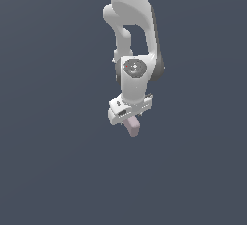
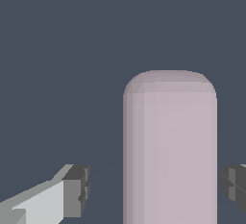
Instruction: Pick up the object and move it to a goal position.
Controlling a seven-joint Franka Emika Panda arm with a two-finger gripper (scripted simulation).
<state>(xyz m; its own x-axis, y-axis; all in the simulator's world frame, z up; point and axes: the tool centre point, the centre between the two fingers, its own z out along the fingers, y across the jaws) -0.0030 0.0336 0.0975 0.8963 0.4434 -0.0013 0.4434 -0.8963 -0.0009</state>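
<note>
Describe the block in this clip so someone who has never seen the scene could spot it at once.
Find the white robot arm hanging down the middle of the exterior view against the plain dark surface. Just under its pincer pokes out the block. It is the only coloured thing: small, pale pinkish-mauve, matte, with rounded edges, narrower than the pincer.

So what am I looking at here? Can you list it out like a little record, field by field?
Arm: one white robot arm, reaching downward
Gripper: white gripper at the arm's lower end
Jaws: apart, one finger clear of the block, the other close beside it
Object: pale pinkish-mauve block with rounded edges, between the jaws
Surroundings: plain dark blue-grey
Goal position: not marked
</note>
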